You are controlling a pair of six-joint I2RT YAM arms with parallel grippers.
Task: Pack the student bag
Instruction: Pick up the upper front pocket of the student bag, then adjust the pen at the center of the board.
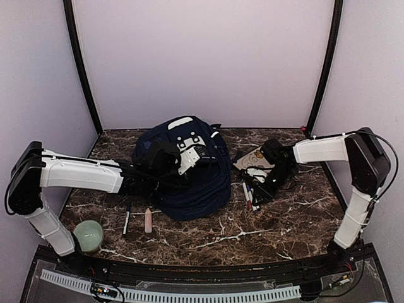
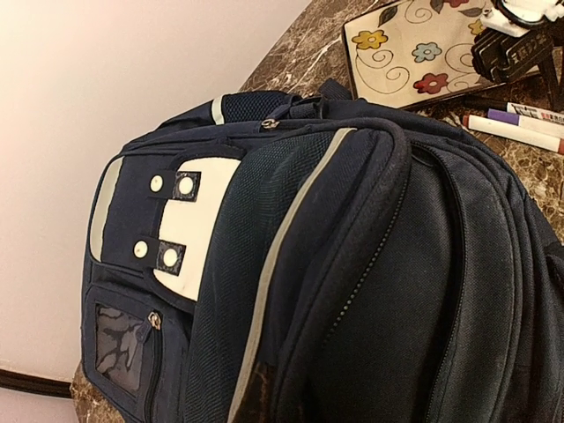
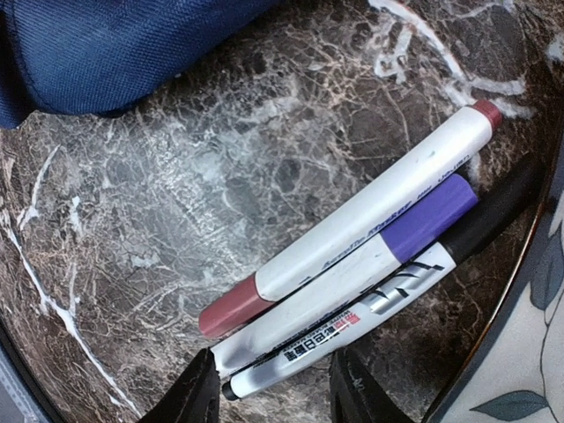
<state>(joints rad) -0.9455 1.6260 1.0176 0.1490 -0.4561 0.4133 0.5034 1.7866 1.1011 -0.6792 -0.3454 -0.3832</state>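
The navy student bag (image 1: 189, 173) lies in the middle of the marble table and fills the left wrist view (image 2: 352, 264); its main zip is open. My left gripper (image 1: 163, 158) sits at the middle of the bag; its fingers do not show in its own view. My right gripper (image 3: 278, 397) is open, low over the table, its fingertips (image 3: 198, 392) on either side of the near ends of three markers: red-capped (image 3: 370, 207), purple-capped (image 3: 352, 264) and black-capped (image 3: 388, 291). The markers (image 1: 250, 196) lie side by side, right of the bag.
A floral notebook (image 1: 252, 161) lies behind the markers, touching them; it also shows in the left wrist view (image 2: 405, 48). At the near left are a green round cup (image 1: 88, 235), a dark pen (image 1: 127, 221) and a pink stick (image 1: 148, 219).
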